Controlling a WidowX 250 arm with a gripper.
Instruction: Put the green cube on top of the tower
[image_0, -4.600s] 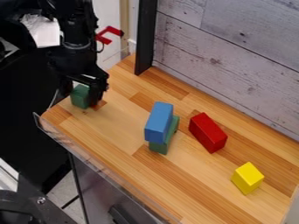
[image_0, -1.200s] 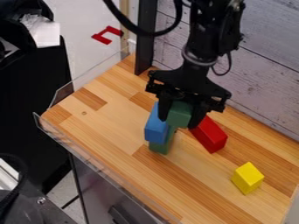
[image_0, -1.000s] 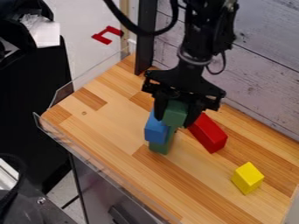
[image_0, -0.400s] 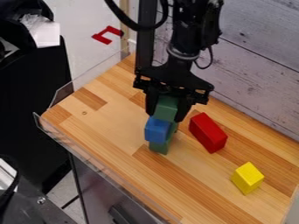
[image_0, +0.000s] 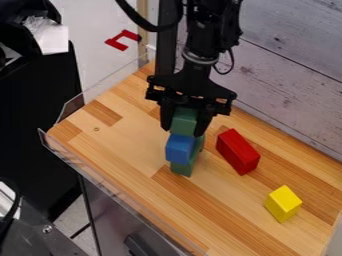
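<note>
My gripper (image_0: 182, 129) hangs pointing down over the tower and is shut on the green cube (image_0: 184, 121), one finger on each side of it. Below the cube stands the tower: a blue block (image_0: 180, 149) resting on a green block (image_0: 182, 169). The cube covers the back part of the blue block's top in the view. Whether the cube touches the blue block I cannot tell.
A red block (image_0: 237, 152) lies to the right of the tower, and a yellow block (image_0: 283, 203) is nearer the front right. The wooden table (image_0: 127, 145) has a clear plastic guard along its left edges. A grey plank wall (image_0: 294, 80) rises behind.
The gripper took hold of the green cube at the table's far left corner and carried it over to the tower. Most recently both have shifted slightly left. The blocks below look unmoved.
</note>
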